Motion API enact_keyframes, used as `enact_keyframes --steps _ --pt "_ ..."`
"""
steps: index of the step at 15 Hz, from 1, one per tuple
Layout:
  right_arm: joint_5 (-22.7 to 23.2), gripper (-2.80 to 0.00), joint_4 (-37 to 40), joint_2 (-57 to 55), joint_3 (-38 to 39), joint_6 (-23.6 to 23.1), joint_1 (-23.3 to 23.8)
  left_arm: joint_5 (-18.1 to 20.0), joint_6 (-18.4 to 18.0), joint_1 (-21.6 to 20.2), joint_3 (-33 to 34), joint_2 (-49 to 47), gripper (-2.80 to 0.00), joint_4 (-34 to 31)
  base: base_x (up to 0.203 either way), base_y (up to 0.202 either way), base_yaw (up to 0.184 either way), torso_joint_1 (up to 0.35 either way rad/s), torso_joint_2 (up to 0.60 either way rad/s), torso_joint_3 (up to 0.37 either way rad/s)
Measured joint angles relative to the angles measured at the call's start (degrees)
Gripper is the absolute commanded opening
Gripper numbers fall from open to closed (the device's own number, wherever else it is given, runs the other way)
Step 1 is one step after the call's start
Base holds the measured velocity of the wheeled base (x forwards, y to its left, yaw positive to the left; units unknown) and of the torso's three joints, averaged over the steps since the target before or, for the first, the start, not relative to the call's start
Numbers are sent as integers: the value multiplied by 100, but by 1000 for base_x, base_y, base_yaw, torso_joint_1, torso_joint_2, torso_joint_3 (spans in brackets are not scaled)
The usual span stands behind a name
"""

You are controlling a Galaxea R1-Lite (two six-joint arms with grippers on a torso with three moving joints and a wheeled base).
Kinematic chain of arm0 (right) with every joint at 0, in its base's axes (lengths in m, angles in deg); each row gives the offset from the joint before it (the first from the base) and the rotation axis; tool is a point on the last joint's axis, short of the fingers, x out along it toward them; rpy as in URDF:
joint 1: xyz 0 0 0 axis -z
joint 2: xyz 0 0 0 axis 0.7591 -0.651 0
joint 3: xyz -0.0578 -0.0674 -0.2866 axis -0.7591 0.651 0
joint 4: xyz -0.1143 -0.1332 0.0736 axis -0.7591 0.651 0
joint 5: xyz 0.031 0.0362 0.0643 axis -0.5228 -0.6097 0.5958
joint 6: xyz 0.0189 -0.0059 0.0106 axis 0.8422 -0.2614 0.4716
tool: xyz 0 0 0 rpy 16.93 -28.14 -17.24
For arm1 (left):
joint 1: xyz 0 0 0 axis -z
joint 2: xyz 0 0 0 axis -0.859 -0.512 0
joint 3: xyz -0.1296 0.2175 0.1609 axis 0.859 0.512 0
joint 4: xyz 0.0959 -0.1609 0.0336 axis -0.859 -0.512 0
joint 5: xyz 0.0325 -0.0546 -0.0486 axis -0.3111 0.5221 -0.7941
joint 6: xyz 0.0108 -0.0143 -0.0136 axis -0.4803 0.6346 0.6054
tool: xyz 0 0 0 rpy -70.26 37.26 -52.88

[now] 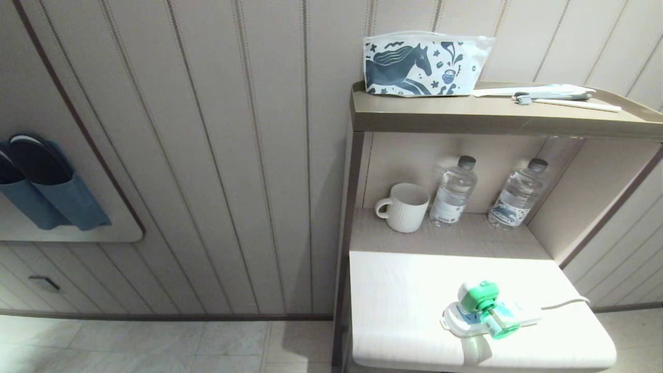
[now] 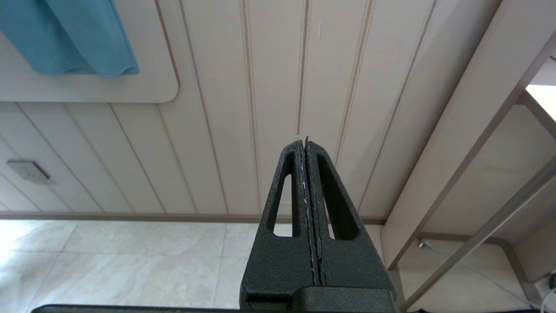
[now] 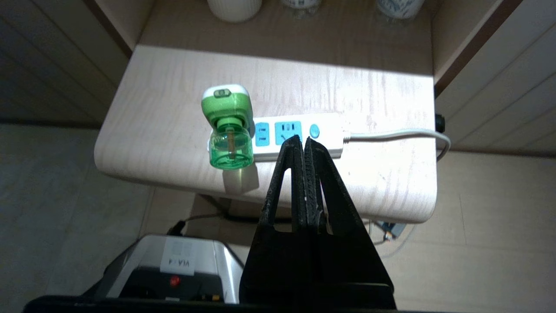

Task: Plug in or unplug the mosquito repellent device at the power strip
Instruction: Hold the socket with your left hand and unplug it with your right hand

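The mosquito repellent device (image 1: 484, 306) (image 3: 227, 126), a white head with a green top and a translucent green bottle, sits plugged into the end socket of the white power strip (image 1: 523, 316) (image 3: 299, 134) on the low pale tabletop (image 1: 404, 305). The strip's cord (image 3: 399, 135) runs off toward the wall side. My right gripper (image 3: 303, 138) is shut and empty, hovering in front of the table's near edge, apart from strip and device. My left gripper (image 2: 303, 140) is shut, empty, facing the panelled wall. Neither arm shows in the head view.
A white mug (image 1: 404, 206) and two clear water bottles (image 1: 453, 191) (image 1: 519, 194) stand on the shelf behind the tabletop. A horse-print pouch (image 1: 422, 63) lies on the upper shelf. Blue slippers (image 1: 46, 181) hang on the wall at left. A grey machine (image 3: 173, 269) is below.
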Motion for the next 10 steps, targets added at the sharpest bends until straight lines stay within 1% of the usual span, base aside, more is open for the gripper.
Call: enact_keyframes --steps 2,5,9,10 --pt "-19 -280 344 -684 -344 -27 -84 0 -1 0 5 0 -280 0 0 0 0 0 0 0" --pt "-41 -280 1055 -1491 -940 -175 -233 0 1 0 5 -2 -280 0 0 0 0 0 0 0" --pt "-73 -280 1679 -1886 -1004 -172 -232 -2 -1 0 5 -2 -280 -2 0 0 0 0 0 0" --pt "-156 -280 1787 -1934 -921 -160 -224 -2 1 0 5 0 -280 0 0 0 0 0 0 0"
